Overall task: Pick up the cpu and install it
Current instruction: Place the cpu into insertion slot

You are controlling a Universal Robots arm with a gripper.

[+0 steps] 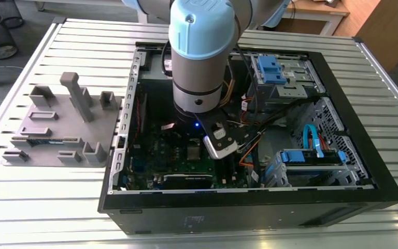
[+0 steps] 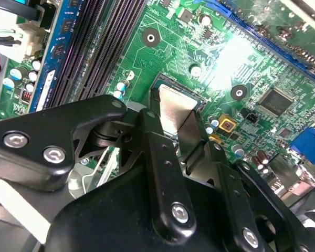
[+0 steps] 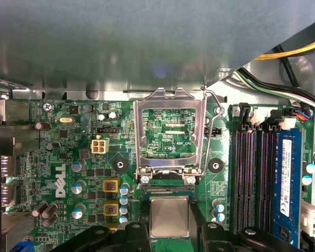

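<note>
- Exterior view's left: a grey fixture tray (image 1: 60, 129) sits on the slatted counter (image 1: 95, 46), just beside the open computer case (image 1: 254, 212).
- Centre: my arm (image 1: 199, 52) drops into the case over the green motherboard (image 1: 174, 150).
- Exterior view's right: a drive cage (image 1: 282, 72) with blue brackets, and cables crowding the case wall.
- First wrist view: my gripper (image 3: 169, 209) is clenched on the cpu (image 3: 169, 223), silver top up, at the socket by the hinge of the raised load plate (image 3: 170, 131).
- The memory slots (image 3: 254, 173) and a blue stick (image 3: 286, 176) stand near the socket, apart from my fingers (image 3: 142, 226).
- My fingers cover the cpu's side edges. I cannot tell whether it is seated or just above the socket.
</note>
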